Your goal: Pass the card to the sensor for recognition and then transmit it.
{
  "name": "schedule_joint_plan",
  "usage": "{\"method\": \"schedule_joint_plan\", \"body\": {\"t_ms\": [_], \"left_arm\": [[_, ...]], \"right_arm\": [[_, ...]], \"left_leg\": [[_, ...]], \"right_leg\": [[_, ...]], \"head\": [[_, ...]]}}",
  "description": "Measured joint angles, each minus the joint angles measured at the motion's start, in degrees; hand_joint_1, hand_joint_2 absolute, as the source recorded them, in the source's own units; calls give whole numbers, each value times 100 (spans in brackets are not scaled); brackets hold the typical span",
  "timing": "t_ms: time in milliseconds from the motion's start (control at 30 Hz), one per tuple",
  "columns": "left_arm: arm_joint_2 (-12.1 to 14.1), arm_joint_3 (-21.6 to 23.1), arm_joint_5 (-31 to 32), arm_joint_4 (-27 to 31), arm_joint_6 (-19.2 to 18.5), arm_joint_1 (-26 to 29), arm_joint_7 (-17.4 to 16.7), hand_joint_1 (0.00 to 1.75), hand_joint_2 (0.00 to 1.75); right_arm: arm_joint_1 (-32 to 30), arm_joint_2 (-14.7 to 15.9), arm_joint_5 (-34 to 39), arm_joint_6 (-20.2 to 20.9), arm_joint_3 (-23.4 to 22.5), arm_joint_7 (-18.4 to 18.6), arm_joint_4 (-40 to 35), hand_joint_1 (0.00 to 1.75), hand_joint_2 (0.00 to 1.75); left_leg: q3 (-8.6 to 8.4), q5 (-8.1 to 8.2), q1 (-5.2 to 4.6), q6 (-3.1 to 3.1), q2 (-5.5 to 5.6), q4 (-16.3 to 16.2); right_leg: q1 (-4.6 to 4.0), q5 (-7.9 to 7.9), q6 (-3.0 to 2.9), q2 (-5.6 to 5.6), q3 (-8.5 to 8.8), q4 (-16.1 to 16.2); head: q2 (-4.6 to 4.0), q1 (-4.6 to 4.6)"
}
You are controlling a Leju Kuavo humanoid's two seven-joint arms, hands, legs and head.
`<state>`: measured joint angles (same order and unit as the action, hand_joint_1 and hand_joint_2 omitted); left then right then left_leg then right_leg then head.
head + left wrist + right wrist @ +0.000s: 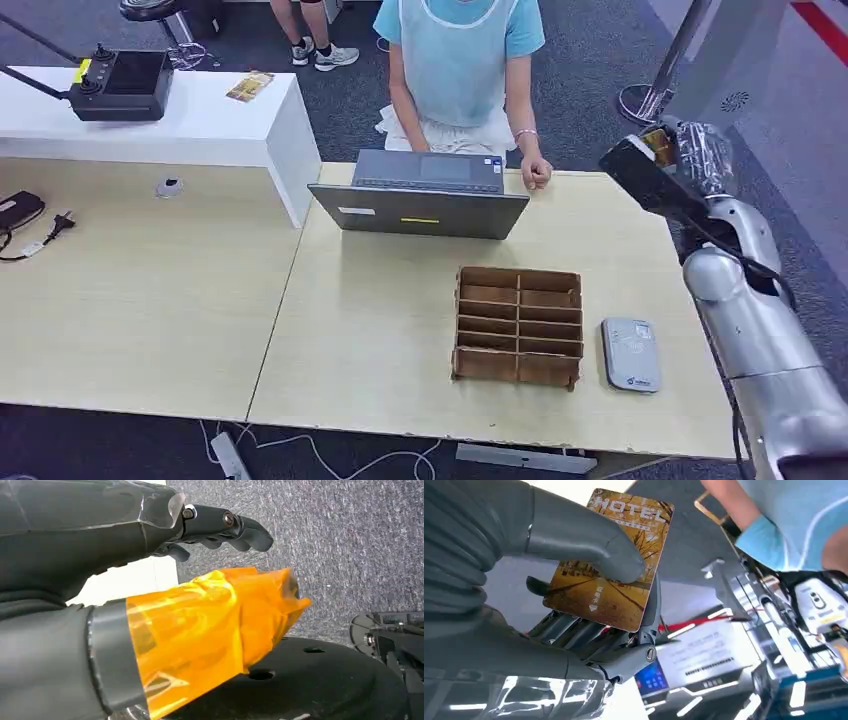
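My right hand (574,605) pinches the hotel card (609,560), raised beside the desk (380,330). Next, I judge, it lowers to the sensor (630,354). Left hand (150,540) fingers: open.

A golden-brown hotel key card (610,560), printed with "HOTEL" and an autumn tree-lined path, was pinched between thumb and fingers of the robot's right hand (589,610), raised beyond the table's far right corner. The flat grey card sensor (630,354) lay on the table just beside the wooden divider box (518,326).
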<state>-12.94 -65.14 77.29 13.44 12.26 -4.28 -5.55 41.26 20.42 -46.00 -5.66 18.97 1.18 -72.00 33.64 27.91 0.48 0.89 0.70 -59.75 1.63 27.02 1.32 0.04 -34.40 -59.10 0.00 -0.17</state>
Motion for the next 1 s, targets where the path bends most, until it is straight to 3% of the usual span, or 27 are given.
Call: {"method": "schedule_joint_plan", "body": {"t_ms": [267, 733, 1000], "left_arm": [[11, 79, 74, 0, -52, -2, 0, 0, 0], [17, 260, 179, 0, -111, -10, 35, 0, 0], [35, 330, 245, 0, -170, -9, 35, 0, 0]], "right_arm": [[735, -431, -864, -48, 374, 179, 164, 175, 175], [1937, -1266, -958, 479, 820, 83, 1434, 175, 175], [2416, -1513, -1150, 592, 1084, 99, 2079, 175, 175]], "left_leg": [[1, -1, 0, 0, 0, 0], [0, -6, 1, 7, 1, 0], [0, -7, 1, 9, 2, 0]], "right_leg": [[0, -1, -1, 0, 0, -1], [-1, -3, -4, 0, -1, -2], [-1, -3, -4, -1, -1, -2]], "head": [[0, 0], [0, 0], [0, 2]]}}
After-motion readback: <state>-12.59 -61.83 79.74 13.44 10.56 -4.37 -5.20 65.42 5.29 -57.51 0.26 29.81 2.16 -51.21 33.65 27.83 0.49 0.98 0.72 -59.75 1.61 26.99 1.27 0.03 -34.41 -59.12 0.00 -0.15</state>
